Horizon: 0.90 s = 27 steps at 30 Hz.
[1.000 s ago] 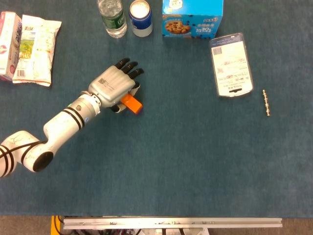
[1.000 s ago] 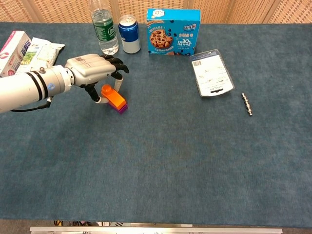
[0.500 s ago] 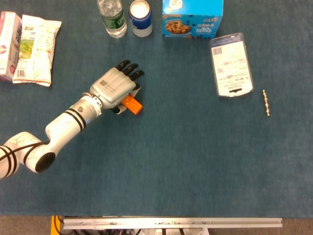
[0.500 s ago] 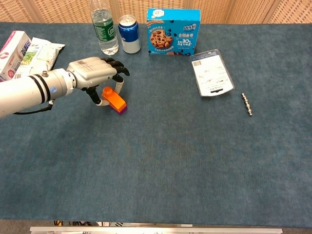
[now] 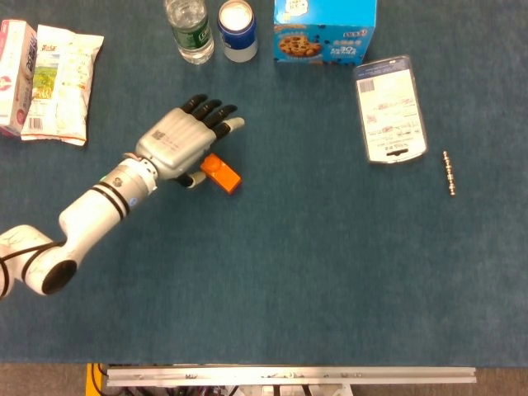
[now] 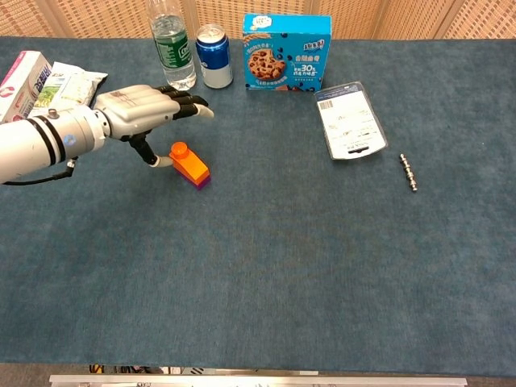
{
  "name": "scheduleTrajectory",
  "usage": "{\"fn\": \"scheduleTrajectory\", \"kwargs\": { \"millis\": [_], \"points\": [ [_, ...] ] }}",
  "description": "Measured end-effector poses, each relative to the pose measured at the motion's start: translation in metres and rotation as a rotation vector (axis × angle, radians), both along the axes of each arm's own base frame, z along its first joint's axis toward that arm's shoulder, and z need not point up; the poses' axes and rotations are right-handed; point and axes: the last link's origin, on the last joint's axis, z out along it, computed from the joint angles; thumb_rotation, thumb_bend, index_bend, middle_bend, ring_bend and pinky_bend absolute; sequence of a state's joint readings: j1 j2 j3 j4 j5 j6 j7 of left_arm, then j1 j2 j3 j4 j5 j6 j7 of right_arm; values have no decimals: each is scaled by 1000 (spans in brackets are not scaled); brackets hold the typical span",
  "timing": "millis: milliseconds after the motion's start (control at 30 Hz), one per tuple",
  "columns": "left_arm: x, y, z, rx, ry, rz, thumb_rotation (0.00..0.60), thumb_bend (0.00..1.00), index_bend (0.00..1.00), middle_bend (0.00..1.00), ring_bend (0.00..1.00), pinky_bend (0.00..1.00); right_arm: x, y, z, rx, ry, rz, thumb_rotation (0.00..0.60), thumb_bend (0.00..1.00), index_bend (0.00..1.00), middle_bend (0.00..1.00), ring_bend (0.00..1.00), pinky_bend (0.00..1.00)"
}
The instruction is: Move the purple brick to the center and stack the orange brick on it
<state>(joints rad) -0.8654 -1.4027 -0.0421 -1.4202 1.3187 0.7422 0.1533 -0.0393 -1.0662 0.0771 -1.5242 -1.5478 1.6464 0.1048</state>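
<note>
The orange brick [image 6: 189, 162] sits on top of the purple brick [image 6: 201, 181], of which only a thin edge shows below it in the chest view. From the head view only the orange brick [image 5: 221, 172] is seen. My left hand [image 6: 139, 112] hovers just left of and above the stack, fingers spread and holding nothing; its thumb reaches down beside the brick's left end. In the head view the left hand [image 5: 177, 144] lies up and left of the brick. My right hand is not visible.
At the back stand a water bottle [image 6: 171, 50], a blue can [image 6: 214, 56] and a blue cookie box [image 6: 288, 52]. Snack packs [image 6: 48, 89] lie far left. A flat blister pack [image 6: 349, 119] and a small metal rod [image 6: 409, 172] lie to the right.
My left hand has let go of the orange brick, spread its fingers and drawn back up and to the left. The stack has stayed put.
</note>
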Motion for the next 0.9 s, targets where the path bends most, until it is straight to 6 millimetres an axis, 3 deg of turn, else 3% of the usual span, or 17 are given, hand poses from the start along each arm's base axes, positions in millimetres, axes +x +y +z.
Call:
{"fn": "scheduleTrajectory", "kwargs": {
  "millis": [233, 467, 700, 900],
  "points": [
    [-16, -5, 23, 96, -86, 59, 600, 269, 74, 55, 12, 45, 2, -5, -1, 17, 4, 6, 600, 176, 307, 361, 353, 412],
    [-60, -23, 60, 268, -164, 201, 600, 269, 87, 71, 44, 63, 4, -14, -6, 58, 4, 4, 600, 176, 317, 370, 353, 412],
    [-111, -62, 95, 448, -189, 366, 600, 270, 141, 113, 62, 91, 9, -24, -12, 88, 16, 27, 600, 180, 348, 404, 353, 416],
    [-140, -103, 117, 601, -255, 448, 600, 270, 193, 158, 99, 138, 10, -26, -14, 91, 15, 7, 600, 196, 413, 441, 361, 434]
  ]
}}
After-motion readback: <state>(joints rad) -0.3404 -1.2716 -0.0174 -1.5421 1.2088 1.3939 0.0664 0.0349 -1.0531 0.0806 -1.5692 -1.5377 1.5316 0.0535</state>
